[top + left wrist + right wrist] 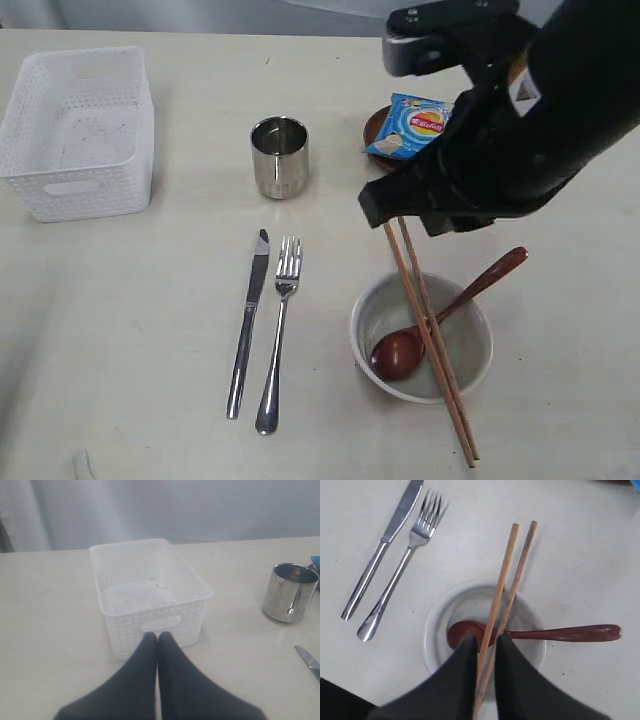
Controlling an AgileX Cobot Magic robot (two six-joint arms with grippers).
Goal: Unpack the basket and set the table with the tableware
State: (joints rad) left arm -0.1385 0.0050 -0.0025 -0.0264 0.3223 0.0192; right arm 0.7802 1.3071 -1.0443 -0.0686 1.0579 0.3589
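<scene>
The white basket stands empty at the back left. My left gripper is shut well short of the basket, holding nothing. The steel cup, knife and fork lie mid-table. A wooden spoon rests in the off-white bowl, and both chopsticks lie across its rim. My right gripper hangs above the bowl, narrowly open; the chopsticks show through the gap between its fingers. A dark plate lies under the chip bag.
A blue chip bag lies on the plate at the back right, partly hidden by my right arm. The table shows bare surface left of the knife. The knife tip shows in the left wrist view beside the cup.
</scene>
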